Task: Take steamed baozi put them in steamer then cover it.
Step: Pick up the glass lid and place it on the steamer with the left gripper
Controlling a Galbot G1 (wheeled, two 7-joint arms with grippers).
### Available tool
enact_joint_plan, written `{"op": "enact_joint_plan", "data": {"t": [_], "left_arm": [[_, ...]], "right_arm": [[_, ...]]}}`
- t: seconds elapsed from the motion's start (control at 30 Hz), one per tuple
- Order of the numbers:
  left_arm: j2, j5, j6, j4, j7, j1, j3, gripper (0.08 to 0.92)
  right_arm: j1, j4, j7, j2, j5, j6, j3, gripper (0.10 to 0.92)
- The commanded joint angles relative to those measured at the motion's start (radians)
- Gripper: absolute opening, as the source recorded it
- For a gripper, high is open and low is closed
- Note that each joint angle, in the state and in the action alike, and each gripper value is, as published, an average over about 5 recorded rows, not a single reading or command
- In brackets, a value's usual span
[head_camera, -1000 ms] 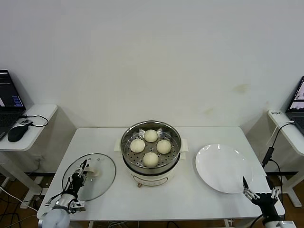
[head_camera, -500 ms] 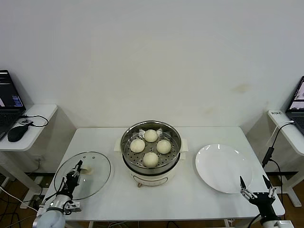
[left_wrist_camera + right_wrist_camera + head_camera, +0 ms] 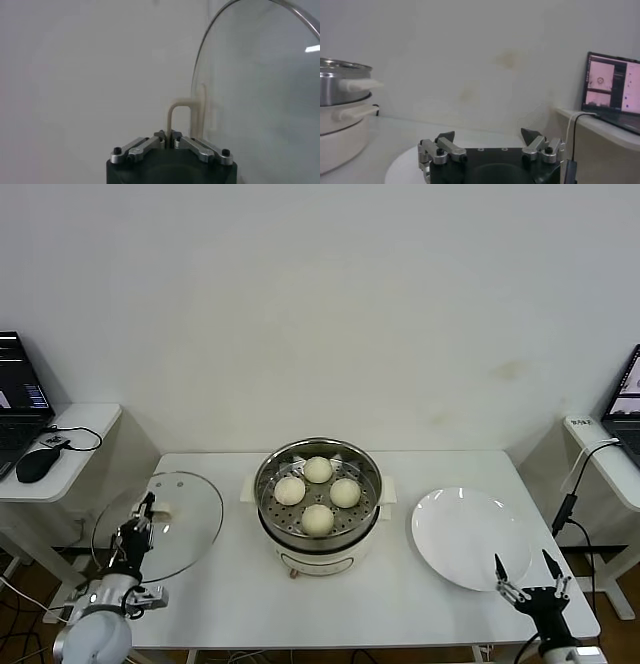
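Note:
Several cream-white baozi lie on the perforated tray of the steel steamer, which stands mid-table on its white base. The clear glass cover hangs tilted in the air over the table's left edge, well left of the steamer. My left gripper is shut on the cover's cream handle, with the glass standing upright beside it in the left wrist view. My right gripper is open at the table's front right, just in front of the plate, with nothing between its fingers.
A flat white plate lies right of the steamer. Side desks carry a laptop and mouse on the left and another laptop on the right. The steamer's side handle shows in the right wrist view.
My left gripper closed on the cover's handle and lifted the cover off the table, carrying it up and leftward and tilting it. The right gripper shifted slightly left.

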Motion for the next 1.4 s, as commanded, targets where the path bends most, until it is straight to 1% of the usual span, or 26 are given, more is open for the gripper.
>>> {"op": "enact_joint_plan", "data": {"t": [0.03, 0.27, 0.4, 0.53, 0.67, 0.83, 1.0, 1.13, 1.4], "left_arm": [[0.024, -0.089, 0.177, -0.309, 0.124, 0.001, 0.053, 0.132], [0.107, -0.172, 0.241, -0.314, 0.124, -0.063, 0.196, 0.132], [0.123, -0.157, 0.284, -0.300, 0.141, -0.125, 0.283, 0.132], [0.118, -0.110, 0.342, -0.278, 0.200, -0.194, 0.359, 0.132], [0.083, -0.037, 0.384, -0.260, 0.269, -0.251, 0.406, 0.132], [0.034, 0.043, 0.428, -0.231, 0.331, -0.324, 0.472, 0.132], [-0.046, 0.132, 0.455, -0.205, 0.385, -0.373, 0.529, 0.132], [-0.118, 0.191, 0.461, -0.193, 0.410, -0.392, 0.568, 0.132], [-0.253, 0.268, 0.464, -0.146, 0.426, -0.422, 0.638, 0.132]], "right_arm": [[0.002, -0.005, 0.023, 0.021, -0.155, 0.022, -0.034, 0.823], [0.005, -0.016, 0.034, 0.046, -0.214, 0.039, -0.056, 0.823], [0.016, -0.024, 0.040, 0.071, -0.232, 0.042, -0.047, 0.823], [0.026, -0.021, 0.051, 0.108, -0.283, 0.046, -0.041, 0.823], [0.038, -0.031, 0.070, 0.145, -0.382, 0.063, -0.010, 0.823], [0.045, -0.050, 0.078, 0.160, -0.408, 0.072, 0.000, 0.823], [0.052, -0.060, 0.082, 0.178, -0.427, 0.079, -0.017, 0.823], [0.052, -0.064, 0.085, 0.190, -0.449, 0.082, -0.032, 0.823], [0.051, -0.076, 0.089, 0.195, -0.466, 0.089, -0.041, 0.823]]}}
